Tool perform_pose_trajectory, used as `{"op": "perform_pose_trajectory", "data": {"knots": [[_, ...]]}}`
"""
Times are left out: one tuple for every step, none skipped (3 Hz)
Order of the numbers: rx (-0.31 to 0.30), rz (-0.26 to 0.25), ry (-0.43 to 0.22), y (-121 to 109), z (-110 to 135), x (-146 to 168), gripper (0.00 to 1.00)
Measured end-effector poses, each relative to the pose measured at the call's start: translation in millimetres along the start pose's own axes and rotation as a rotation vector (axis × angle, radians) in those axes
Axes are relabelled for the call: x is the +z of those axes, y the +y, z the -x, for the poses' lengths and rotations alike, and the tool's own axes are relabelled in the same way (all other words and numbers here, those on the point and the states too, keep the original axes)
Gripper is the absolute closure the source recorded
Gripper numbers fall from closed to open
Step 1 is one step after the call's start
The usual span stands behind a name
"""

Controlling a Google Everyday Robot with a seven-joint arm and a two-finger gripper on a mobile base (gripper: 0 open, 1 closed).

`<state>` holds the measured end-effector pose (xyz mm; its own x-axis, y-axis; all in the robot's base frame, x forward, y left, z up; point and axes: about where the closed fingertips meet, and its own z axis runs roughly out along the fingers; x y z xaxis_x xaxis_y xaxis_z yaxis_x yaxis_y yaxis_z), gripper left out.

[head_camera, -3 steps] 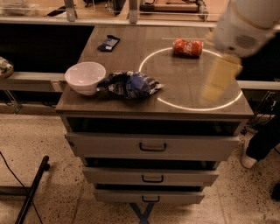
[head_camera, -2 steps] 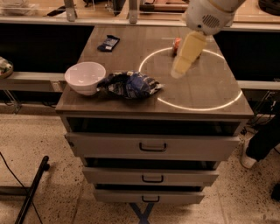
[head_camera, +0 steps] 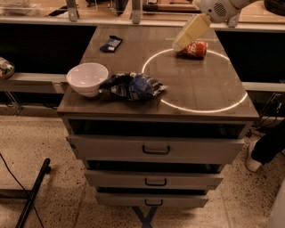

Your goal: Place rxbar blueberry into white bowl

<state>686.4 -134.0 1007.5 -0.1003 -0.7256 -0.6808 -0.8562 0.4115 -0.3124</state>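
The rxbar blueberry [head_camera: 111, 43] is a small dark navy bar lying flat near the back left of the cabinet top [head_camera: 200, 84]. The white bowl [head_camera: 87, 79] stands empty at the front left corner. My gripper [head_camera: 181, 42] hangs over the back of the cabinet top, just left of the red-orange soda can [head_camera: 192, 49]. It is to the right of the bar and far behind the bowl. It holds nothing that I can see.
A wrinkly blue-and-white chip bag [head_camera: 133, 85] lies right next to the bowl. A bright ring of light [head_camera: 196, 109] marks the right half of the top. Three drawers [head_camera: 156, 149] are below. A counter [head_camera: 44, 13] runs behind.
My gripper has moved from above the front right of the top toward the back and left, ending beside the soda can. The objects have not moved.
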Motion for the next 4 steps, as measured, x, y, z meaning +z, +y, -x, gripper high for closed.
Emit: {"op": "perform_pose_trajectory", "data": {"knots": [[0.091, -0.117, -0.067, -33.1, 10.2, 8.0, 0.0], [0.088, -0.116, -0.073, -33.5, 12.2, 9.6, 0.0], [0.072, -0.043, -0.121, -25.6, 26.2, 25.7, 0.0], [0.058, -0.003, -0.18, -16.9, 52.0, 57.3, 0.0]]}}
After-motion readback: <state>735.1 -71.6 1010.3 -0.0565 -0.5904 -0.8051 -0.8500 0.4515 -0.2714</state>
